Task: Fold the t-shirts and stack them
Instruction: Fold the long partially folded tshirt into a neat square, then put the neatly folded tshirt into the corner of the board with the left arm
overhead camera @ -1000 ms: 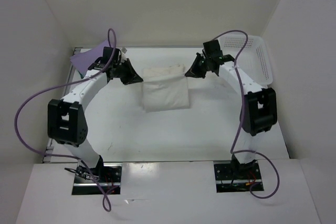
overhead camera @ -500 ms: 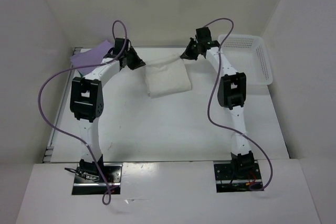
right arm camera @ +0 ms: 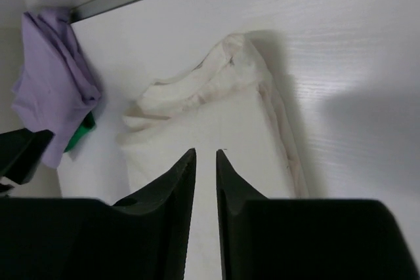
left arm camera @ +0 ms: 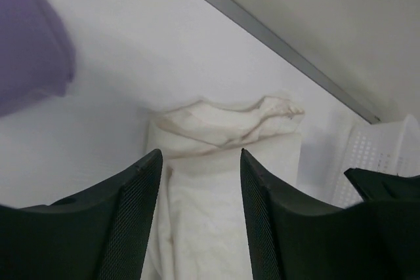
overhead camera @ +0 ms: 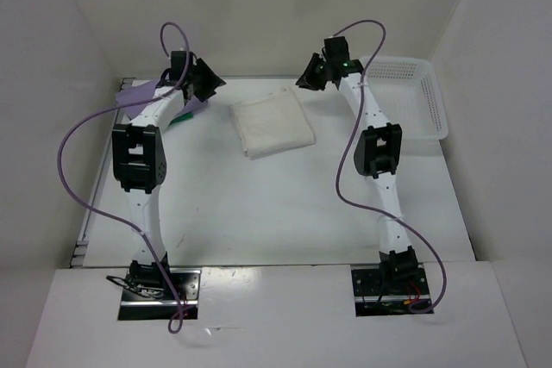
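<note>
Cream shirt (overhead camera: 274,124) now lies folded on the desk (overhead camera: 259,213), toward 12 o'clock. Both tools have just released it: left tool (overhead camera: 214,82) at its 10 o'clock, right tool (overhead camera: 304,80) at 1, left jaws parted, right nearly shut, both empty. That fold looks finished; purple shirt (overhead camera: 138,95) and green shirt (overhead camera: 183,116), at its 9 o'clock, are already folded and stacked.

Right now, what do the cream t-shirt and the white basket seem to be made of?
Cream t-shirt: soft matte cloth, perhaps cotton; it creases and lies in folded layers. White basket: probably rigid moulded plastic; upright walls pierced by regular holes.
</note>
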### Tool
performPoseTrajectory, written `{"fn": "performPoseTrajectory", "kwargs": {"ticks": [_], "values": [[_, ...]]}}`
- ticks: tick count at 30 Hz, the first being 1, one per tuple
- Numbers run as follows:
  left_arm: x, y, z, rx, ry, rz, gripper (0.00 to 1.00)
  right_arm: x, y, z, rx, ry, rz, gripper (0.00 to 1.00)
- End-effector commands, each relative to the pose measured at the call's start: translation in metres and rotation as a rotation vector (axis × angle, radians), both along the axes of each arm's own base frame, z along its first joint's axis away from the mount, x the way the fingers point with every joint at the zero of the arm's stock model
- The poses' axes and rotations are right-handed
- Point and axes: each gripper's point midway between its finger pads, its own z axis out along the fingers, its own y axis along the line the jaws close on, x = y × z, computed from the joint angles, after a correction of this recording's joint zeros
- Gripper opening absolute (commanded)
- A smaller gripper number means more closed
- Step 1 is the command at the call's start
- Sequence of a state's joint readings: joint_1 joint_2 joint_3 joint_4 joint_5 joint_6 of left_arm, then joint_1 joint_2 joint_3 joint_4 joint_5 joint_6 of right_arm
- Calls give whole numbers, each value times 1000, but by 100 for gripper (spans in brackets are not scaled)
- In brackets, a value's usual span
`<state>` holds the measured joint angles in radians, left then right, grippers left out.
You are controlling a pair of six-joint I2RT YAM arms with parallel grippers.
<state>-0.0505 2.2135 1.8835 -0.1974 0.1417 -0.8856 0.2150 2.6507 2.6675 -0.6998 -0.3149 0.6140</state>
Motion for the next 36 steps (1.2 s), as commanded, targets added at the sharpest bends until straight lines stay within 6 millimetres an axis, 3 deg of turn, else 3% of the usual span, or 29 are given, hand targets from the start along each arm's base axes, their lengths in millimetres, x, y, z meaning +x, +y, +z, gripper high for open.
{"fn": "performPoseTrajectory", "kwargs": {"ticks": [1,2,3,4,5,6,7,8,9,10,11,12,14,15,16,18,19,21,23,24,26,28,30,35,36], "values": [[-20,-86,48,-22,-112,-227,58,-23,7,77,7,-96,66,20],[-34,-120,41,-35,-101,-297,58,-32,5,79,-3,-83,72,13],[-46,-133,26,-58,-71,-320,58,-40,11,79,-19,-77,83,6],[-90,-154,-9,-163,16,-364,57,-88,2,72,-32,-46,70,0],[-91,-154,-10,-164,17,-365,57,-85,3,76,-27,-68,70,0],[-95,-149,1,-139,-11,-357,57,-99,-3,105,-21,-118,61,0],[-100,-145,3,-122,-15,-350,58,-118,-7,83,-34,-62,63,0],[-106,-141,3,-114,-12,-338,61,-129,-7,85,-24,-60,76,0],[-109,-123,-7,-106,-1,-301,64,-138,-10,87,-23,-61,76,0],[-115,-116,9,-109,-33,-292,67,-155,-14,110,-15,-98,75,3],[-121,-115,9,-116,-30,-287,70,-174,-19,87,-26,-48,76,6],[-124,-103,14,-112,-38,-263,75,-183,-21,90,-12,-58,67,13],[-135,-89,-6,-115,8,-231,78,-216,-29,91,-6,-54,61,19],[-136,-88,-3,-117,-16,-232,79,-225,-31,90,0,-47,55,21],[-137,-82,-9,-132,0,-207,80,-238,-33,78,-1,-17,62,26],[-141,-78,-17,-157,8,-208,82,-254,-35,88,14,-41,73,32],[-139,-74,-17,-157,7,-199,84,-265,-38,78,7,-10,73,36],[-133,-75,-28,-156,25,-197,86,-276,-47,86,-3,-42,38,41],[-128,-81,-36,-166,47,-236,88,-288,-51,77,-8,-20,25,46],[-125,-83,-52,-170,79,-242,88,-293,-52,81,-4,-34,25,47],[-114,-87,-54,-176,68,-251,88,-300,-54,76,-8,-20,25,47],[-109,-88,-70,-182,94,-244,88,-307,-54,78,-1,-21,32,48],[-105,-90,-82,-197,115,-244,85,-310,-58,75,-4,-13,23,48],[-93,-94,-90,-187,115,-226,73,-311,-59,81,7,-26,18,50],[-95,-98,-104,-176,138,-223,72,-311,-59,81,7,-26,18,50]]}}
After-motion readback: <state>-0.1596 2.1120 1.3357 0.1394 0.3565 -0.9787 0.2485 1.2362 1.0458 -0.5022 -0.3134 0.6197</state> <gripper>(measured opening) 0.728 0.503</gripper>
